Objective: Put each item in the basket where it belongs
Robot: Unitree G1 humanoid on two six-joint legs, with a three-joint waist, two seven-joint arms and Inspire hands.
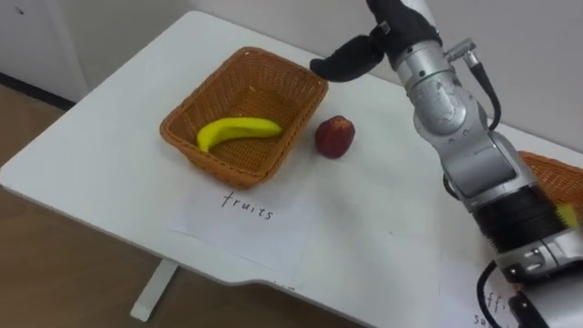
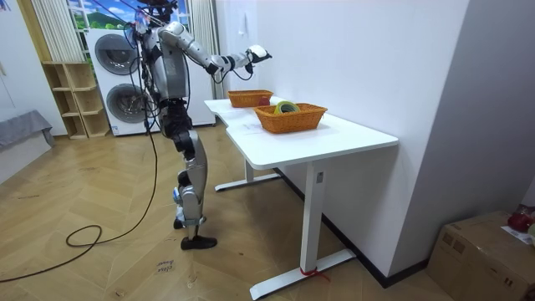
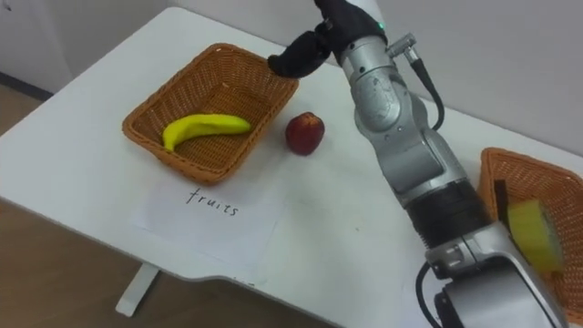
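Note:
A wicker fruit basket (image 1: 179,137) sits at the table's left with a yellow banana (image 1: 239,130) inside. A red apple (image 1: 335,136) rests on the table just right of that basket. My right hand (image 1: 351,55) hovers above the basket's far right corner, beyond the apple, its dark fingers relaxed and pointing left with nothing in them. A second wicker basket (image 3: 495,175) at the right edge holds a yellow roll of tape (image 3: 533,232). In the room view I stand at the table's long side with the right hand (image 2: 257,53) raised over the far basket (image 2: 250,98).
A white sheet labelled "fruits" (image 1: 246,205) lies in front of the fruit basket. Another sheet shows at the lower right by my forearm. The white table (image 1: 109,164) ends close on the left and front. A wall runs behind it.

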